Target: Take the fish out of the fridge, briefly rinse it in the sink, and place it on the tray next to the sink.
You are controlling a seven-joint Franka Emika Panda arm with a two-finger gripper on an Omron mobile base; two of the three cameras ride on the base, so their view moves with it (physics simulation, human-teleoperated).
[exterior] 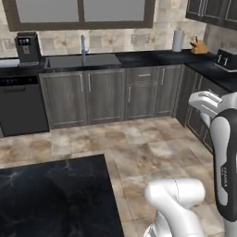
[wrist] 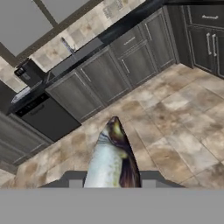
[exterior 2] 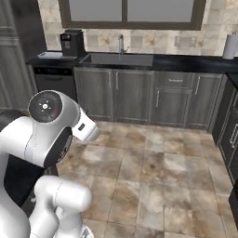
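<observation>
In the hand view my gripper (wrist: 111, 182) is shut on the fish (wrist: 112, 156). Its silvery-grey body with a dark back points away from the hand, above the tiled floor. The sink (exterior: 82, 61) is a grey basin with a thin faucet, set in the black counter along the far wall. It also shows in the right base view as the sink (exterior 2: 117, 59) and in the hand view as the sink (wrist: 77, 58). The flat white tray (exterior 2: 49, 55) lies on the counter left of the sink, beside the coffee machine; the tray (wrist: 20, 94) also appears from the hand. The fridge is out of view.
A coffee machine (exterior: 28, 48) stands left of the sink, above a dark dishwasher (exterior: 21, 106). A paper towel roll (exterior: 178, 40), knife block (exterior: 199, 46) and toaster (exterior: 227, 59) sit at the right corner. A black island top (exterior: 51, 199) lies near left. Tiled floor (exterior: 139, 143) stretches between.
</observation>
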